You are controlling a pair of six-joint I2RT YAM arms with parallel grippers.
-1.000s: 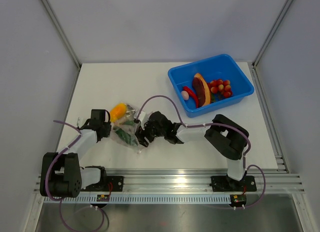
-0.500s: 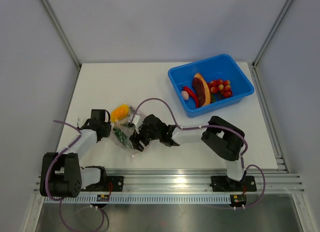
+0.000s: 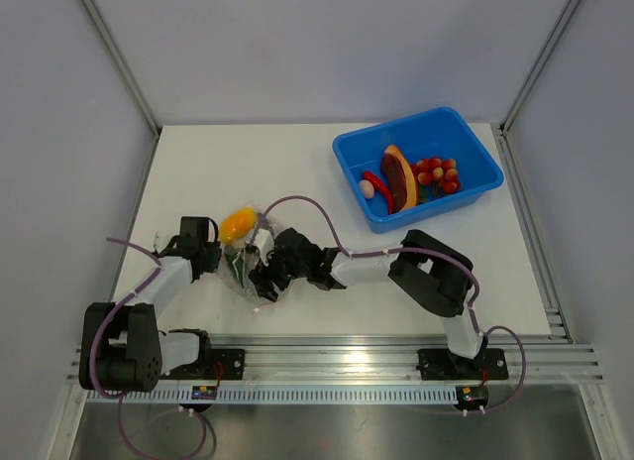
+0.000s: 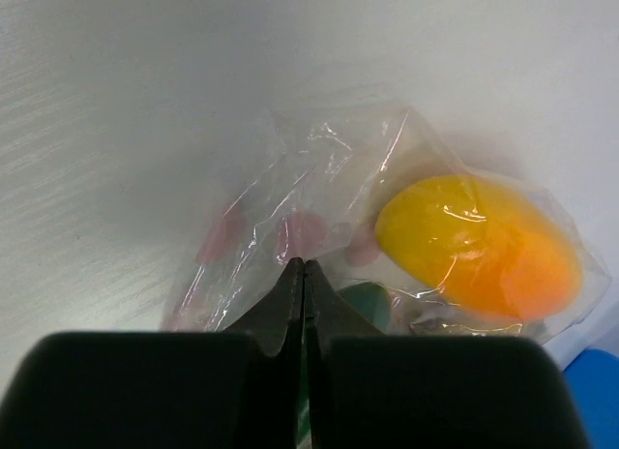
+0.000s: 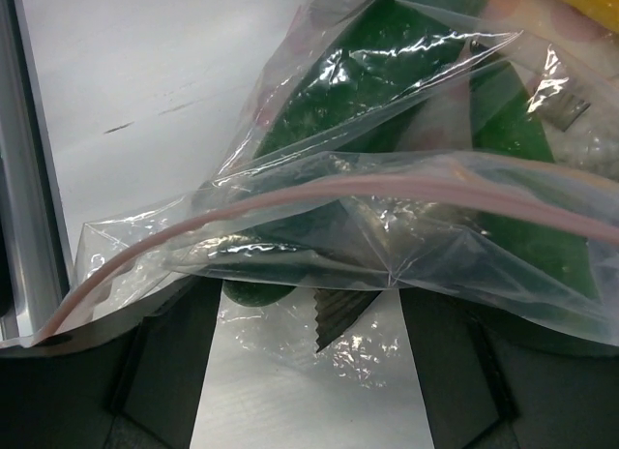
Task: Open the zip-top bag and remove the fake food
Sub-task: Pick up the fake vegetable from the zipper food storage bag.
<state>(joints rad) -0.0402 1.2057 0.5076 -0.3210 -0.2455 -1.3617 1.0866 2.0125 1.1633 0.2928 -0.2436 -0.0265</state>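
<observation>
While the left gripper (image 4: pixel 303 267) is clamping on a fold of the zip-top bag (image 4: pixel 319 193), we are seeing its two black fingers pressed together with the clear film caught between them. The yellow fruit (image 4: pixel 479 246) is sitting inside the bag's far end. Behind that gripper, the left arm (image 3: pixel 163 277) is lying low over the table (image 3: pixel 198 163), angling from the near left toward the bag. The right gripper (image 5: pixel 309 362) is standing with its jaws wide apart and gripping nothing. The bag's pink zip strip (image 5: pixel 290 202) is draping across the gap, with the green cucumber (image 5: pixel 387 81) lying inside beyond it. The right arm (image 3: pixel 367 267) is sitting bent at the elbow, forearm pointing left. The bag is lying on the table between the two grippers. At the far right, the blue bin (image 3: pixel 475 158) is holding more fake food (image 3: pixel 401 177).
</observation>
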